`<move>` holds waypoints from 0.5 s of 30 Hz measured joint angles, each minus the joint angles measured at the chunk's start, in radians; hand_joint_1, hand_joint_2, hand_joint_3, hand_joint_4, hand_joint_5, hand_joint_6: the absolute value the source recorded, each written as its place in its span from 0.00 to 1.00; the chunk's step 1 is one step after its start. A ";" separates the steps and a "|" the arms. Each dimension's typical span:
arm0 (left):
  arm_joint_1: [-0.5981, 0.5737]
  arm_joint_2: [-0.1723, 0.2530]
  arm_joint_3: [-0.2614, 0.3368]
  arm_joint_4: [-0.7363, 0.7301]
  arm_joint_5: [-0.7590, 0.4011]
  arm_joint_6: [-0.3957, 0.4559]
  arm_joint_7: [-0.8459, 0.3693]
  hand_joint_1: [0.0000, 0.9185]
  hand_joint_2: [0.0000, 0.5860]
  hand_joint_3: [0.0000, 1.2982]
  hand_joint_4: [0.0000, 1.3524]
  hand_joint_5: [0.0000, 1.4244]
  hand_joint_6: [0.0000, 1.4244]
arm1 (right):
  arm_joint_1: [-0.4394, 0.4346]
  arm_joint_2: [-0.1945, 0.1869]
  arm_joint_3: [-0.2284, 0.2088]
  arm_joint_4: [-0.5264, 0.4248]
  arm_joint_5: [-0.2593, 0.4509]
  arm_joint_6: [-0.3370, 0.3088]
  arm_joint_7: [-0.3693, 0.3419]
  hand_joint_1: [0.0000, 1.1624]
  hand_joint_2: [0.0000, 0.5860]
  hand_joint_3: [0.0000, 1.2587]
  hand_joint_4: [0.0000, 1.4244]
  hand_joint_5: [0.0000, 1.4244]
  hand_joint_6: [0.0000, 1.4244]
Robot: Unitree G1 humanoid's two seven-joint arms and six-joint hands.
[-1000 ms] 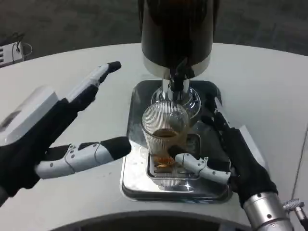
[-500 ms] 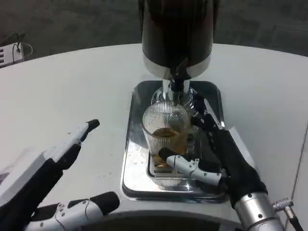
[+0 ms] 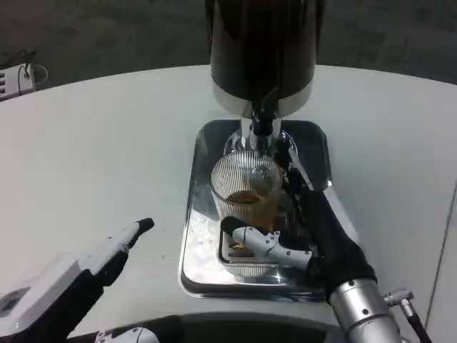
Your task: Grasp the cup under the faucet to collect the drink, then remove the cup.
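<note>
Our right hand [image 3: 314,239] reaches around the ribbed glass cup [image 3: 246,193] under the faucet [image 3: 261,127] of the dark dispenser [image 3: 263,50]. The cup stands on the steel drip tray [image 3: 196,214], at the middle of the white surface [image 3: 107,157]. Amber drink fills its lower part, so we judge collecting under way or done; grasping the cup and lifting it clear are left. One of our fingers [image 3: 260,241] crosses the cup's base at six o'clock, while the others reach round its three o'clock side. They are still open around it, though contact at the back is hidden. Our left hand [image 3: 78,282] waits at eight o'clock, well apart from the tray, fingers spread and holding nothing.
</note>
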 measured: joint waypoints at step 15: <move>-0.030 0.030 -0.033 -0.019 0.024 0.073 -0.041 0.00 0.13 0.00 0.00 0.00 0.05 | -0.100 0.029 -0.011 0.159 -0.004 -0.028 -0.079 0.74 0.33 0.00 0.00 0.06 0.09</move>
